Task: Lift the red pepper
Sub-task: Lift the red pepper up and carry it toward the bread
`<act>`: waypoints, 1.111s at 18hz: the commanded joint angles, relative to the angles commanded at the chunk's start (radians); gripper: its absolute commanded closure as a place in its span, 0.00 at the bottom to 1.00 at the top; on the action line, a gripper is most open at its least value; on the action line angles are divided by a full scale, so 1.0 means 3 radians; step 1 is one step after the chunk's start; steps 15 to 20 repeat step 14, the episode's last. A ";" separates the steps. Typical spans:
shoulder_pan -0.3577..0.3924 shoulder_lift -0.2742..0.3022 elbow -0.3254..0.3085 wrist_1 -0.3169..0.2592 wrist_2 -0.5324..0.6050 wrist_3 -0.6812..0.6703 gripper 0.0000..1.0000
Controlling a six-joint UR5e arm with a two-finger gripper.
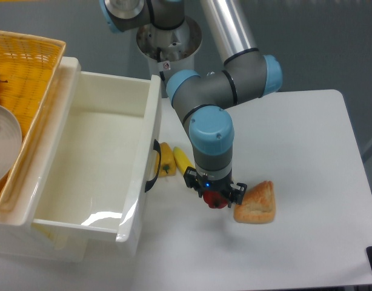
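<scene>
The red pepper (217, 200) is small, glossy and bright red. It sits between the fingers of my gripper (215, 197), near the middle of the white table. The gripper points straight down and its black fingers are closed around the pepper, so only part of the pepper shows below the wrist. I cannot tell whether the pepper rests on the table or is just off it.
A toasted bread slice (257, 204) lies just right of the gripper. A yellow banana (182, 160) and a small yellow-orange pepper (166, 160) lie to its left. A large white bin (151, 127) stands at left, with a wicker basket (34, 79) to its left.
</scene>
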 joint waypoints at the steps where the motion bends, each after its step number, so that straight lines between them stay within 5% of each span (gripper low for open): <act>1: 0.0000 0.0010 0.0000 0.0000 -0.0005 0.0072 0.49; 10: -0.0041 0.0102 -0.0082 -0.0051 -0.0026 0.0629 0.49; 20: -0.0031 0.0107 -0.0112 -0.0061 -0.0005 0.0660 0.49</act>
